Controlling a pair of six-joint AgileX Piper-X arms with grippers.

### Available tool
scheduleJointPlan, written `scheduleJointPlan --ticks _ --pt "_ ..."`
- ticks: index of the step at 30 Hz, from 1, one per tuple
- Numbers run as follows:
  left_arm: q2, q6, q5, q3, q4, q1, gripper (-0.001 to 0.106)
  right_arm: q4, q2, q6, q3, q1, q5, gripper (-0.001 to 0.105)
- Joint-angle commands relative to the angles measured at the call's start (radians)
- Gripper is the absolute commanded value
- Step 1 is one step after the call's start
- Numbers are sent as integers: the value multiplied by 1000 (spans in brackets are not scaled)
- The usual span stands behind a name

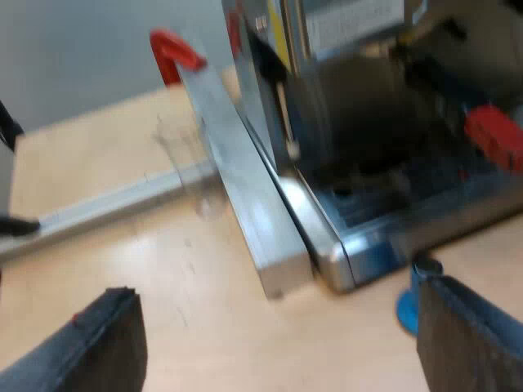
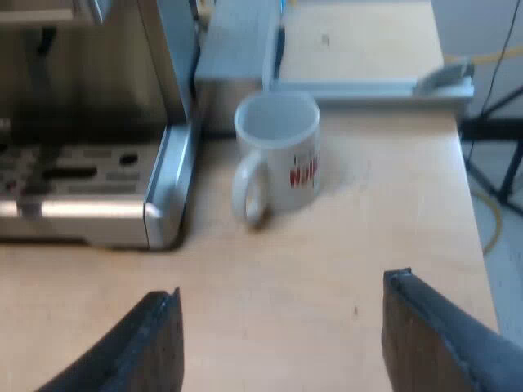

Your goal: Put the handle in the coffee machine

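Note:
The espresso machine stands close ahead of my left gripper, its steel drip tray corner nearest. At the machine's front a dark handle ending in red sticks out; blur hides how it sits in the machine. My left gripper is open above the wooden table, nothing between its fingers. A blue tamper base peeks out beside one fingertip. My right gripper is open too, low over the table, facing a white mug beside the drip tray.
An aluminium bar leans along the machine's side, with a red clamp behind it. Another rail lies beyond the mug. The table edge drops off past the mug, with cables on the floor.

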Motion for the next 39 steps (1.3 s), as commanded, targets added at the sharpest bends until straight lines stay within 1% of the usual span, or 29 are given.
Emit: scheduleJointPlan --ticks 1,5,7,9,11,13,15,16,17,18,19,23,25,26,28,30,31,32,39 --pt "-139 1 0 29 -116 0 70 -94 -47 1 10 -3 -6 55" --pt "-139 -2 -2 93 -263 0 70 -205 -47 1 47 -3 -6 55" --pt "-139 -4 -2 124 -312 0 70 -236 -45 1 64 -3 -6 55" --pt "-139 -8 -2 151 -335 0 70 -277 -45 1 91 -3 -6 55" --pt "-137 -42 -2 174 -338 -8 70 -324 -45 10 127 -3 -6 55" --pt "-137 -69 -7 188 -338 -23 70 -345 -43 37 148 -3 -6 55" --pt "-137 -75 -11 197 -338 -31 70 -350 -43 42 155 -3 -6 55" --pt "-137 -75 -11 198 -338 -32 70 -366 -43 72 174 -3 -6 55" --pt "-137 -75 -34 208 -335 -47 70 -371 -43 96 185 -3 -6 55" --pt "-137 -75 -42 211 -335 -51 70 -370 -43 119 200 -3 -6 55" --pt "-137 -75 -49 217 -335 -54 70 -371 -43 133 239 -3 -6 55" --pt "-137 -75 -48 240 -333 -61 70 -371 -43 133 291 -3 -6 55" --pt "-137 -75 -46 264 -333 -62 70 -371 -43 133 333 -3 -6 55" --pt "-137 -75 -46 290 -326 -62 70 -371 -43 133 353 -3 -6 55" --pt "-137 -75 -46 308 -316 -62 70 -371 -43 136 374 -3 -6 55" --pt "-137 -75 -46 328 -292 -62 70 -371 -43 136 377 -3 -6 55" --pt "-137 -75 -46 335 -280 -62 70 -371 -43 136 391 -3 -6 55" --pt "-137 -75 -46 347 -245 -62 70 -371 -41 136 428 -3 -6 55" --pt "-137 -75 -46 348 -249 -71 70 -368 -41 136 477 -3 -6 55"
